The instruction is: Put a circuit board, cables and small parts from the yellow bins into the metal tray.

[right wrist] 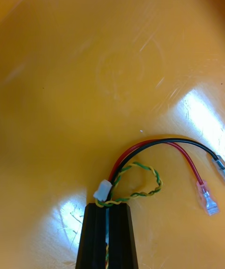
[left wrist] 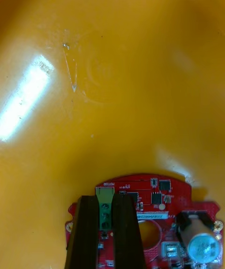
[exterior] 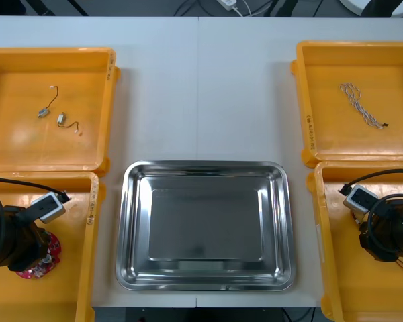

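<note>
Left gripper (left wrist: 107,203), near-left yellow bin (exterior: 77,268): clamped on green terminal block (left wrist: 105,192) of round red circuit board (left wrist: 154,194), likely rigid, fragile. Right gripper (right wrist: 108,209), near-right yellow bin (exterior: 336,268): pinching limp red, black and yellow-green cable bundle (right wrist: 154,146).

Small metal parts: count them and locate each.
2. One small metal part and another lie side by side in the far left yellow bin; more may be hidden.

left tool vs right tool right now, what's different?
The left tool is shut on the green connector of the red circuit board; the right tool on bundled cables. The left tool is in the near left yellow bin, the right tool in the near right yellow bin. Both are shut, inside bins.
</note>
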